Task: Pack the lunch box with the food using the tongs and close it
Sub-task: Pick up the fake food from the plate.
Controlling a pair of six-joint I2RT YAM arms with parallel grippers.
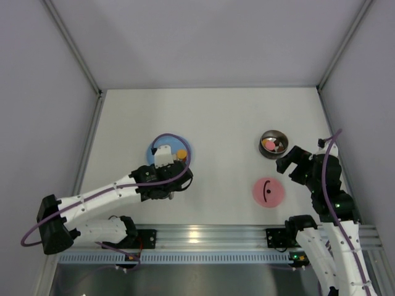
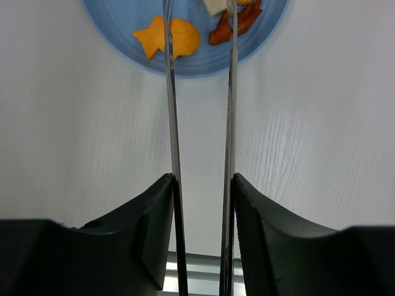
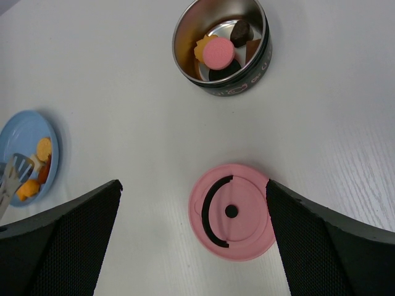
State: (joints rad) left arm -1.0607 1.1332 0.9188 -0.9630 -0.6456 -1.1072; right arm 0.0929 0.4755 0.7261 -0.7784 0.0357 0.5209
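The lunch box (image 3: pixel 221 46) stands open on the desk (image 1: pixel 216 123) at the right of the top view. It already holds some food: a pink disc, an orange piece and dark pieces. Its pink lid (image 3: pixel 231 211) lies flat just below it in the frame, apart from it. The tongs (image 2: pixel 173 123) are clamped between the fingers of the left gripper (image 2: pixel 202 185), their 2 arms reaching over the blue plate (image 2: pixel 185 61), where an orange fish-shaped piece (image 2: pixel 182 37) and a red-brown piece (image 2: pixel 244 21) lie. The right gripper (image 3: pixel 192 185) hangs to the right of the lid, jaws wide apart, holding nothing. The step in hand looks like fetching another piece; next the tongs must pinch 1 and carry it to the box. The left wrist view cuts off the tong tips; only the right wrist view shows the box's contents clearly.
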